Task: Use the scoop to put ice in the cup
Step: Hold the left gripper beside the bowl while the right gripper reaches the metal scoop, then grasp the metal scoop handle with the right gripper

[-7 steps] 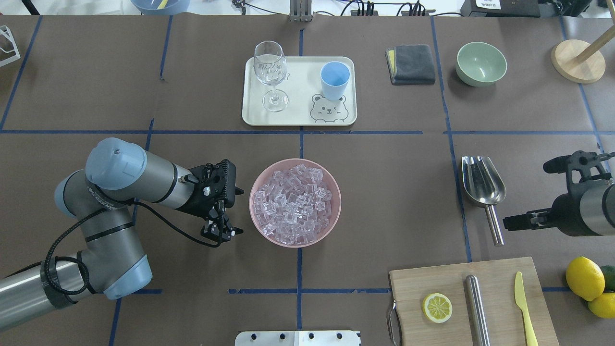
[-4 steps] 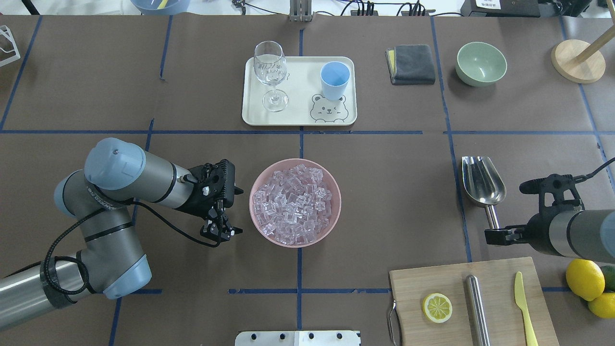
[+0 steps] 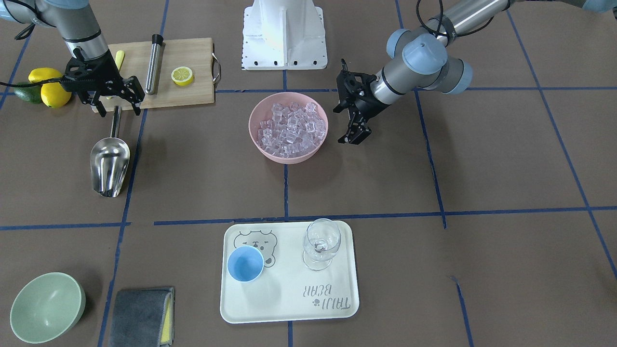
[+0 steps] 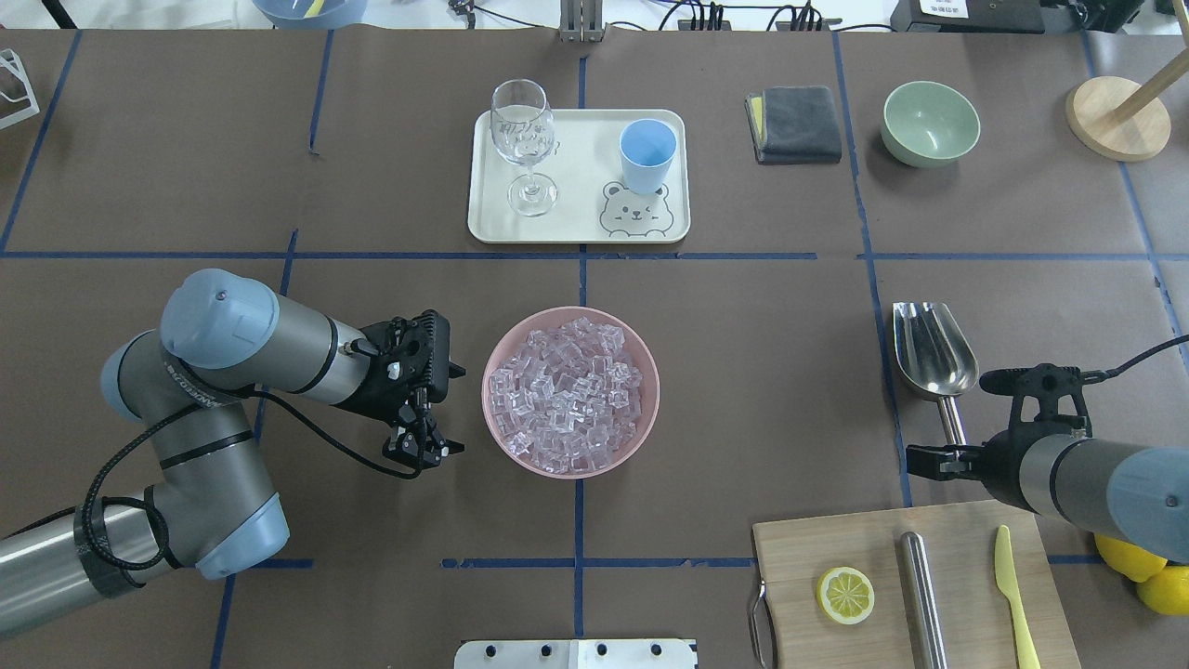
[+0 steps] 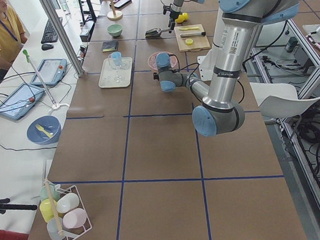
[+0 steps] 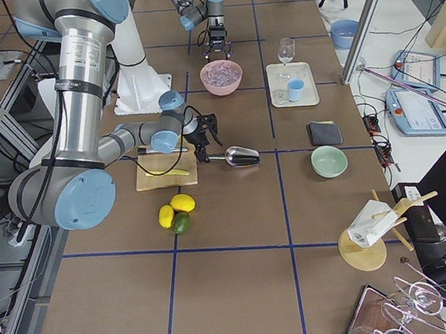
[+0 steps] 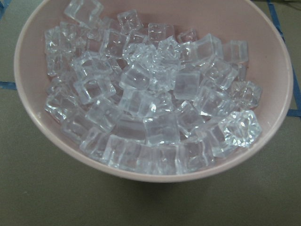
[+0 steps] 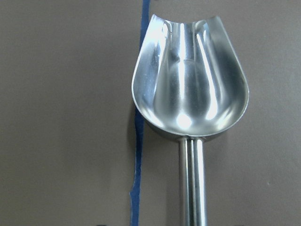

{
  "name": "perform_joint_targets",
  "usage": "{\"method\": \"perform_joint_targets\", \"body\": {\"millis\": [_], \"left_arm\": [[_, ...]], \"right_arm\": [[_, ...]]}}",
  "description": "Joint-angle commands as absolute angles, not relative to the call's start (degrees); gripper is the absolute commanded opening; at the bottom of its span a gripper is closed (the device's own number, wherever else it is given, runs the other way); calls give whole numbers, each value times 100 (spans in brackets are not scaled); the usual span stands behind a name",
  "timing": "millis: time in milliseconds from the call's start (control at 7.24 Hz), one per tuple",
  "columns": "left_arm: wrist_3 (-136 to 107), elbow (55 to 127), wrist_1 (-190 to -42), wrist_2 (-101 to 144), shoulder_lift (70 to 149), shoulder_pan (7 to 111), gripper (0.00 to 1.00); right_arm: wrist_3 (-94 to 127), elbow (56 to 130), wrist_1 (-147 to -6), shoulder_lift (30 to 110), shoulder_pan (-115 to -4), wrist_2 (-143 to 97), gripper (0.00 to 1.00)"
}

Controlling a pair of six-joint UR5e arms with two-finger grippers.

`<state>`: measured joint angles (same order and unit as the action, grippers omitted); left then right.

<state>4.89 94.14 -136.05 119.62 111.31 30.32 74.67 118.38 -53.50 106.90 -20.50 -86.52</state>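
Slippage awaits if your right gripper [image 3: 117, 107], spread wide and empty, closes off-centre on the rod-handled shiny stainless-steel scoop [image 4: 932, 348].

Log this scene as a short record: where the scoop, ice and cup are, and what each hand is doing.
scoop: lying on the table, trough empty
ice: piled in the pink bowl
light-blue cup: upright and empty on the cream tray, beside a wine glass
right hand: open, fingers on either side of the scoop's handle end; contact unclear
left hand: beside the pink bowl, holding nothing; opening unclear
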Motion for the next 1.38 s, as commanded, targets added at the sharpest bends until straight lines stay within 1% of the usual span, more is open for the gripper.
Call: {"method": "perform_joint_targets", "body": {"millis": [0, 138, 276, 690, 828, 966, 1104, 1243], "left_arm": [[483, 9404, -13605, 11953, 11118, 3032, 100], [483, 9413, -13605, 11962, 11118, 3032, 100], [483, 9422, -13605, 11962, 11127, 3032, 100], [492, 9439, -13605, 11962, 11118, 3032, 100], [492, 9439, -13605, 11962, 11118, 3032, 100], [492, 9439, -13605, 11962, 11109, 3032, 100], [492, 9457, -13605, 11962, 11101, 3041, 100], [492, 9448, -13605, 11962, 11101, 3041, 100]], "right_arm": [[7541, 11602, -5036, 10679, -1995, -8491, 93], [7550, 11567, -5036, 10687, -1995, -8368, 92], [7550, 11540, -5036, 10687, -1995, -8358, 82], [7550, 11443, -5036, 10679, -1881, -8367, 79], [7541, 11443, -5036, 10670, -1890, -8367, 63], [7541, 11443, -5036, 10670, -1890, -8367, 42], [7471, 11478, -5036, 10696, -1907, -8367, 14], [7462, 11505, -5036, 10714, -1916, -8367, 0]]}}
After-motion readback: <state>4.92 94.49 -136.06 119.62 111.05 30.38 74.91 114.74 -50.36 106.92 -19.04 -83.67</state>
